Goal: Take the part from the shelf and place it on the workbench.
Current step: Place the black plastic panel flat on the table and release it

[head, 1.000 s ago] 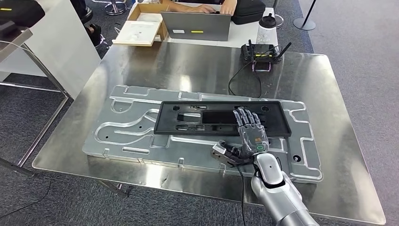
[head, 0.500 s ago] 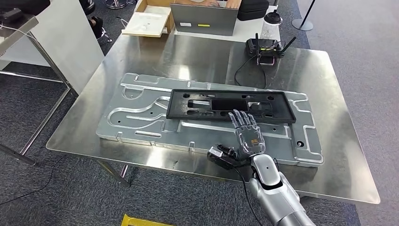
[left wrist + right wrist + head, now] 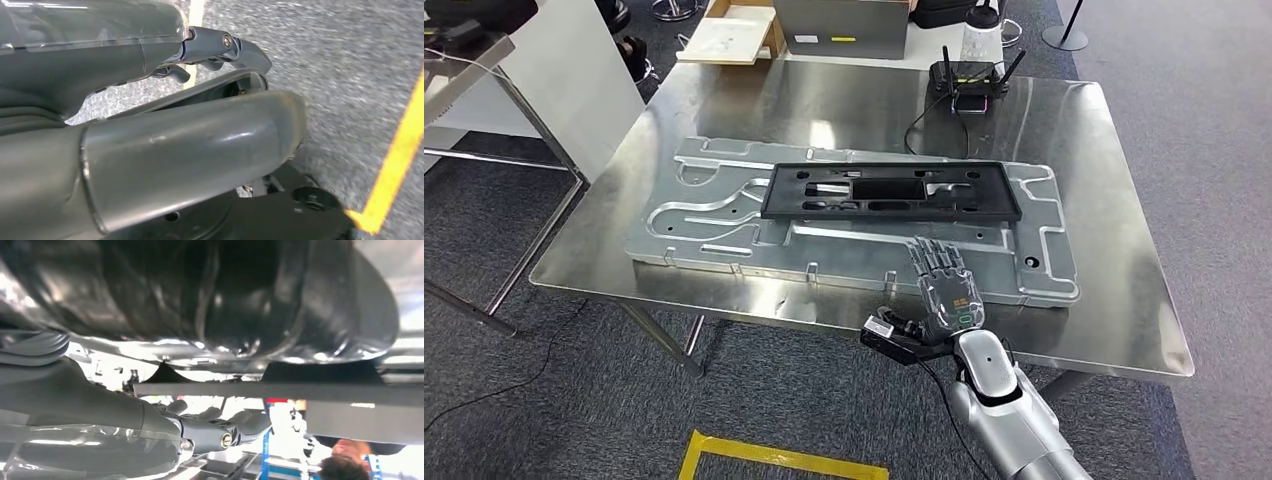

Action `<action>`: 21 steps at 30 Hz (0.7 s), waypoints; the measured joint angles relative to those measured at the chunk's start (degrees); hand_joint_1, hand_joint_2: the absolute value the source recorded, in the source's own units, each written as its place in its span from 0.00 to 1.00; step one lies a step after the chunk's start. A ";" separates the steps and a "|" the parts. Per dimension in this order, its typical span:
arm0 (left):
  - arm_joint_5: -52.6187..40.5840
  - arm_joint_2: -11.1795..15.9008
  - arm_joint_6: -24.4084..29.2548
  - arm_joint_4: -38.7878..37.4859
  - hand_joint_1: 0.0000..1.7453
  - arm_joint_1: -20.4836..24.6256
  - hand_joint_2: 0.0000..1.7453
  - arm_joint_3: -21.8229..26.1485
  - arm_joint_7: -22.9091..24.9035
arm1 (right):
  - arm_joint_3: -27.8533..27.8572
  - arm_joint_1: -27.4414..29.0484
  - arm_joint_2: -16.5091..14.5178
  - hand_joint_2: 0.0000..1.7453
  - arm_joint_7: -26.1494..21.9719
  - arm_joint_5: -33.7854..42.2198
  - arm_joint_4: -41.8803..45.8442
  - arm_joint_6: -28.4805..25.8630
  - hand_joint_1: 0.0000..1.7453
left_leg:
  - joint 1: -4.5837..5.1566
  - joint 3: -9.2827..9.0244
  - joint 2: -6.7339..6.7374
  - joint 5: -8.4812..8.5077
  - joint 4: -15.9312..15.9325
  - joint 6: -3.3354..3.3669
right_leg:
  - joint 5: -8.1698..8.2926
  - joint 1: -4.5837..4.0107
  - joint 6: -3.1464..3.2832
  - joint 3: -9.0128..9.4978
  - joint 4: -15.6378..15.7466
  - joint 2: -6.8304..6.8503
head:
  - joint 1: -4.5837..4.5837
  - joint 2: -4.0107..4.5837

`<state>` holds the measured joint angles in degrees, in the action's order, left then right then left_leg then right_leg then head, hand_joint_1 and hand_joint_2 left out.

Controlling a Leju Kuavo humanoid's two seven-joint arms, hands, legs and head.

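The part, a long black plastic frame (image 3: pixel 889 191), lies flat on a silver metal plate (image 3: pixel 724 215) on the steel workbench (image 3: pixel 1114 300). My right hand (image 3: pixel 944 290) hovers at the bench's near edge, fingers spread and holding nothing, a short way in front of the frame and apart from it. In the right wrist view, which is upside down, that hand (image 3: pixel 150 425) sits above the bench top. In the left wrist view my left hand (image 3: pixel 150 100) hangs over grey carpet with its fingers (image 3: pixel 225 45) stretched out and nothing in them.
A black device with antennas (image 3: pixel 969 78) and its cable (image 3: pixel 924 125) lie at the bench's far side. Behind it stand a laptop (image 3: pixel 839 25) and a cardboard tray (image 3: pixel 729 40). A white table (image 3: pixel 524 70) stands to the left. Yellow floor tape (image 3: pixel 774 462) runs below the bench.
The whole picture has shifted, so the camera has moved back from the bench. My right hand has drawn back from over the black frame to the bench's near edge.
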<state>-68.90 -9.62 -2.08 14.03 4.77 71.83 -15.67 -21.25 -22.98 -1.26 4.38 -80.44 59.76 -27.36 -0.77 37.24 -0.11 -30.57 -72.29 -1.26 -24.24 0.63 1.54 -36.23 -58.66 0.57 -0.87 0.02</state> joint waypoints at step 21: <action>1.96 -0.89 0.79 -0.02 0.00 -0.10 0.00 1.45 -0.15 | -6.82 9.89 -0.61 0.00 1.38 -5.49 14.14 -4.36 0.00 | 0.37 0.58 0.59 9.88 14.16 1.79 | -7.59 -0.33 -1.68 9.88 1.82 -0.49 | -0.15 0.00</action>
<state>-66.95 -10.51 -1.28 14.01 4.68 73.28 -15.82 -28.07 -13.09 -1.87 5.76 -85.93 73.90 -31.72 -0.40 37.82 0.47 -20.69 -58.14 0.53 -31.84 0.30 -0.14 -26.34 -56.84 0.07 -1.02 0.02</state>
